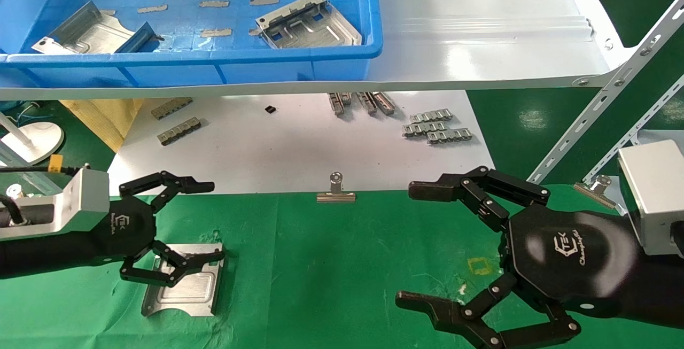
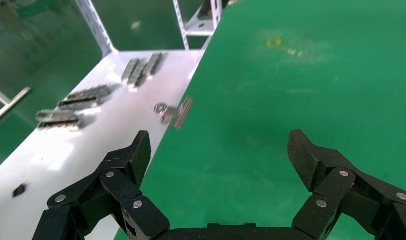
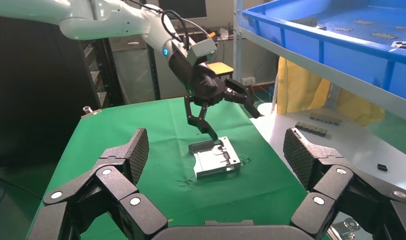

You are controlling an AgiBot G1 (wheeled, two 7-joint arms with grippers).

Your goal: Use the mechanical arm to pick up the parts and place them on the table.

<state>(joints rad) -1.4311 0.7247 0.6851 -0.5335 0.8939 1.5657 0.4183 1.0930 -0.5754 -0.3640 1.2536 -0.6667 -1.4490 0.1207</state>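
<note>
One silver part (image 1: 184, 285) lies flat on the green table (image 1: 331, 263) at the front left; it also shows in the right wrist view (image 3: 216, 160). My left gripper (image 1: 211, 222) is open and empty above it, with its near fingertip (image 3: 211, 134) well above the part. In the left wrist view the left gripper (image 2: 221, 150) holds nothing. My right gripper (image 1: 417, 246) is open and empty over the table at the front right, also seen in its own view (image 3: 217, 146). Two more parts (image 1: 307, 23) (image 1: 91, 31) lie in the blue tray (image 1: 214, 57).
The tray stands on a white shelf (image 1: 481, 33) above the white surface (image 1: 278, 146), which carries grey linked strips (image 1: 435, 127). A binder clip (image 1: 335, 191) grips the cloth's far edge and another (image 1: 596, 186) sits at the right. A slanted metal strut (image 1: 604, 103) rises at the right.
</note>
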